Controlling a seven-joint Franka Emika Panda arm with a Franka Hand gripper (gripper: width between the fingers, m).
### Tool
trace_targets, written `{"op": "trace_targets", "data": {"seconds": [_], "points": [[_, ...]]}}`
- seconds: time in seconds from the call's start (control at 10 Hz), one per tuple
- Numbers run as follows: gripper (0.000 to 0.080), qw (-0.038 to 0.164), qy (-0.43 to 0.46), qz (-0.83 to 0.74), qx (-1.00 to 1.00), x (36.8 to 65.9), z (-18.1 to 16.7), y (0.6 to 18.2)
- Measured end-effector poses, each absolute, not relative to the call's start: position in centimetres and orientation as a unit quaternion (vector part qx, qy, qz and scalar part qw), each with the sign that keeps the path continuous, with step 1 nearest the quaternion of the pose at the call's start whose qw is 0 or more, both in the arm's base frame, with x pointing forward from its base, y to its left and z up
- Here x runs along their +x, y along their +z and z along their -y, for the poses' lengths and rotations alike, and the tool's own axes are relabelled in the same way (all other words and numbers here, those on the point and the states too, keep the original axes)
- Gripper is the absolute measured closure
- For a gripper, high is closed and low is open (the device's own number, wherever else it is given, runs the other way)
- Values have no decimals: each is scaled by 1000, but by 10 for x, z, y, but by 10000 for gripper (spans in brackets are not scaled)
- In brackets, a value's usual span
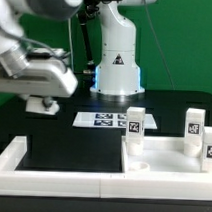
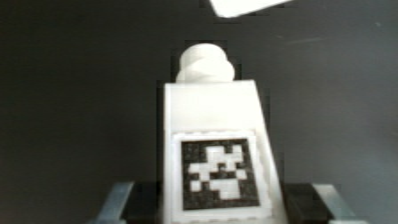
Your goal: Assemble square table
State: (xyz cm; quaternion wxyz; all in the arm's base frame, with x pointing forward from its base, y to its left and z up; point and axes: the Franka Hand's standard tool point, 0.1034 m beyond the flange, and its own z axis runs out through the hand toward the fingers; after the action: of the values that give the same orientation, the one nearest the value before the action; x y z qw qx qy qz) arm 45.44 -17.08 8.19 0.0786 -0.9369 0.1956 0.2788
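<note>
White plastic tagged block leg [image 2: 217,140] gripped in jaws above black worktop [image 2: 71,100]; next, carry to square tabletop slab [image 1: 167,157] socket.

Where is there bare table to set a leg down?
Bare black table lies between the marker board and the front rail, toward the exterior view's left of the tabletop. Crowded: around the tabletop, where three legs stand. The gripper holds a fourth leg.
</note>
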Motion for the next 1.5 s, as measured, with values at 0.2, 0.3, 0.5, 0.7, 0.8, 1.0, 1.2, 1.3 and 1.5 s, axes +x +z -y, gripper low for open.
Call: {"op": "trace_targets", "data": {"seconds": [0.2,0.3,0.5,0.7,0.8,1.0,1.2,1.3,1.5], "points": [[509,53,185,-239,-952,496,112,115],[509,46,155,-246,-956,520,94,146],[509,37,68,-243,-967,537,92,149],[509,29,8,-241,-970,540,89,146],[509,21,-37,-238,-970,546,85,146],[509,-1,-124,-272,-954,577,35,150],[509,0,-194,-300,-934,601,-19,140],[509,-2,-226,-287,-931,603,-23,139],[509,-3,-236,-290,-928,600,-29,133]]}}
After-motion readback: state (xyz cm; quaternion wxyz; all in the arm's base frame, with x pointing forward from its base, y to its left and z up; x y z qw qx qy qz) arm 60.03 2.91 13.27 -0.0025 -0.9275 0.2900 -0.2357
